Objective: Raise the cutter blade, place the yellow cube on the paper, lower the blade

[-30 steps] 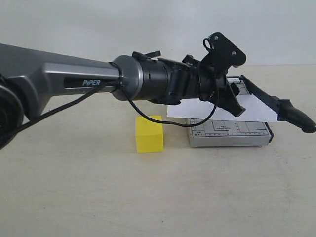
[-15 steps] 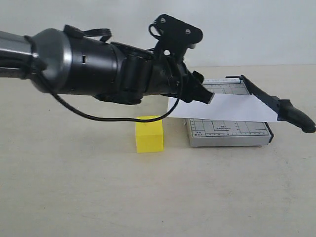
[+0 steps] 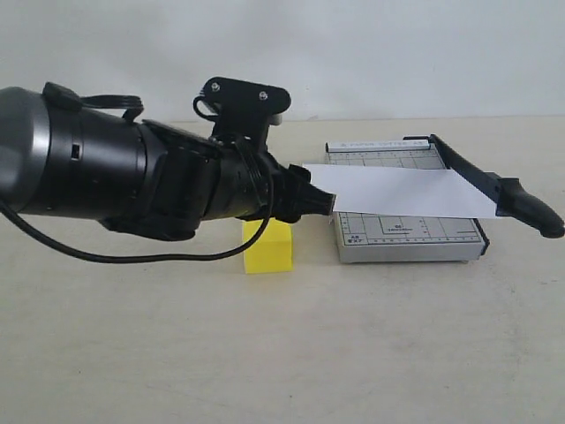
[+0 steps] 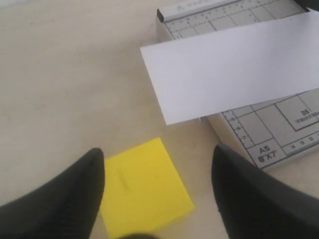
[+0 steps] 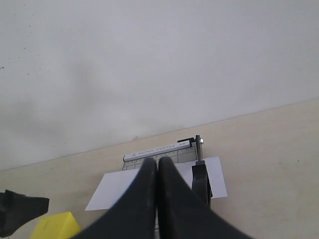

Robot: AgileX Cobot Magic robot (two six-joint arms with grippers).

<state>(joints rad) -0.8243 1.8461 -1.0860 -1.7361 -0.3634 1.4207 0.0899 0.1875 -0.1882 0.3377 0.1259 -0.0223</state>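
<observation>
The yellow cube (image 3: 268, 248) sits on the table just left of the grey cutter base (image 3: 410, 237). My left gripper (image 3: 311, 201) hovers over the cube and is open. In the left wrist view the cube (image 4: 143, 189) lies between and below the two spread fingers (image 4: 79, 191), untouched by either. The white paper (image 3: 402, 192) lies across the base, overhanging its left side. The black cutter blade (image 3: 481, 181) slants from the back hinge to its handle (image 3: 532, 211) at the right, over the paper's right end. My right gripper (image 5: 158, 161) is shut on nothing, held high and back from the cutter.
The beige table (image 3: 291, 353) runs to a plain white wall (image 3: 371, 53) behind. The left arm's thick black body (image 3: 106, 181) and its looping cable (image 3: 177, 258) fill the left half of the exterior view. The right gripper is out of the exterior view.
My left arm has drawn back leftward from over the cutter and paper to above the yellow cube. Cube, paper and blade have not moved.
</observation>
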